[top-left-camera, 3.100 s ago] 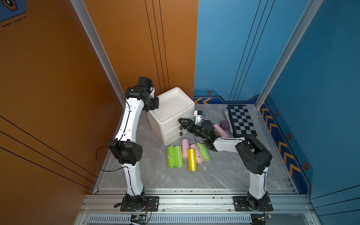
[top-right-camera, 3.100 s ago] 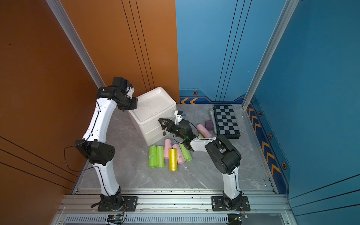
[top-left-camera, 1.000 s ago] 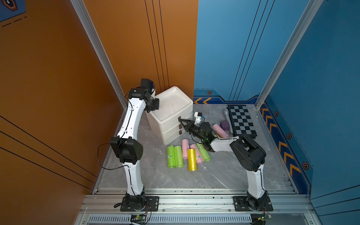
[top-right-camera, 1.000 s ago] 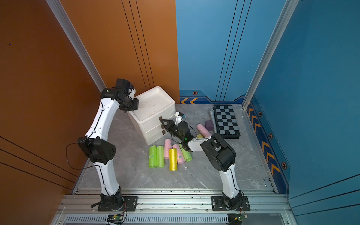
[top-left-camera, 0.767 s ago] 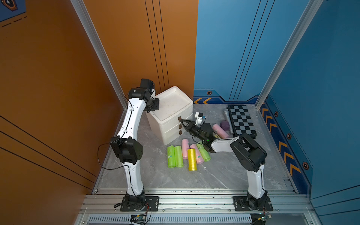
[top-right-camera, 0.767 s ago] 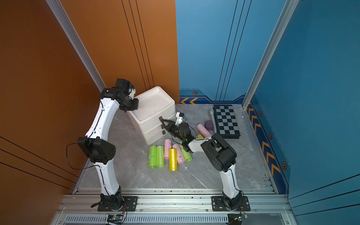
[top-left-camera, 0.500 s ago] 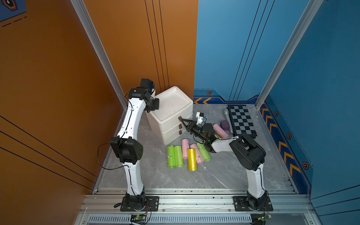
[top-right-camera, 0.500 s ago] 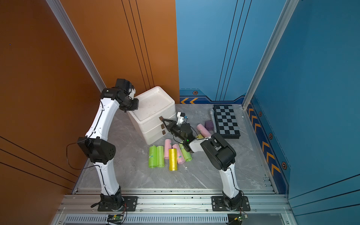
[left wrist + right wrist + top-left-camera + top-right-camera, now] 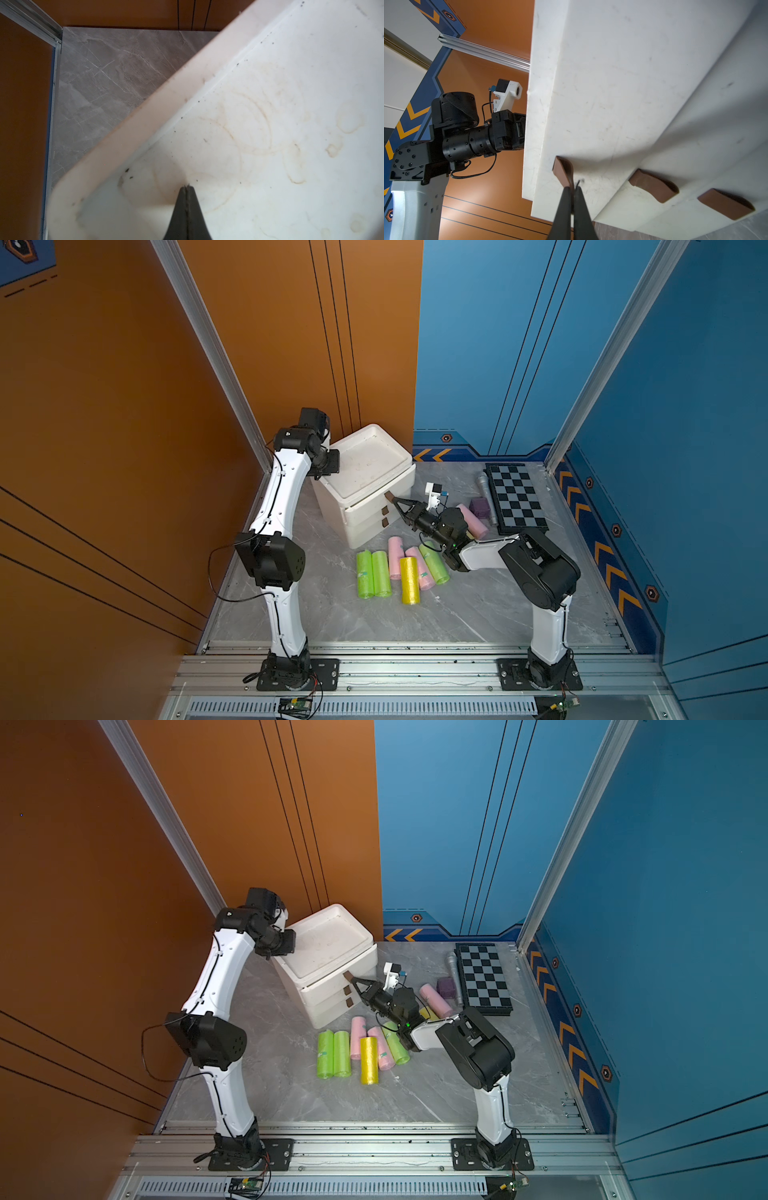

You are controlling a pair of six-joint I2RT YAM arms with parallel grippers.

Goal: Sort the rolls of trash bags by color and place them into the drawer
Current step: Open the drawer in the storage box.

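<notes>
We are seeing six rolls of trash bags (image 9: 369, 1058) lying in a loose row on the grey surface (image 9: 478, 614), just in front of the white drawer unit (image 9: 332, 510). A green roll (image 9: 365, 574) and a second green roll (image 9: 381, 573) are lying side by side and touching. Next to them a pink roll (image 9: 395, 551), a yellow roll (image 9: 409, 580), a second pink roll (image 9: 419, 570) and a third green roll (image 9: 434, 563) are crowding against one another. A third pink roll (image 9: 471, 519) is lying apart from that row, nearer the back, just beside a purple cube (image 9: 480, 506) and partly under the right arm (image 9: 486, 556). A sliver of yellow (image 9: 428, 1014) is peeking out under that arm in a top view. It is probably one more roll, though too little is showing for us to be sure.

The right gripper (image 9: 572, 188) is clamping the brown handle (image 9: 563, 170) of the top drawer (image 9: 602, 104), its fingers pressed together on the strap's free end. The left gripper (image 9: 187, 188) is reaching over the unit with its fingers closed together, holding nothing. Its tip is sitting in the stained, recessed top (image 9: 270, 124) near a corner.

Beyond the cube, a grey microphone (image 9: 485, 493) is lying along the edge of a chessboard (image 9: 517, 502) at the back right of the surface.
</notes>
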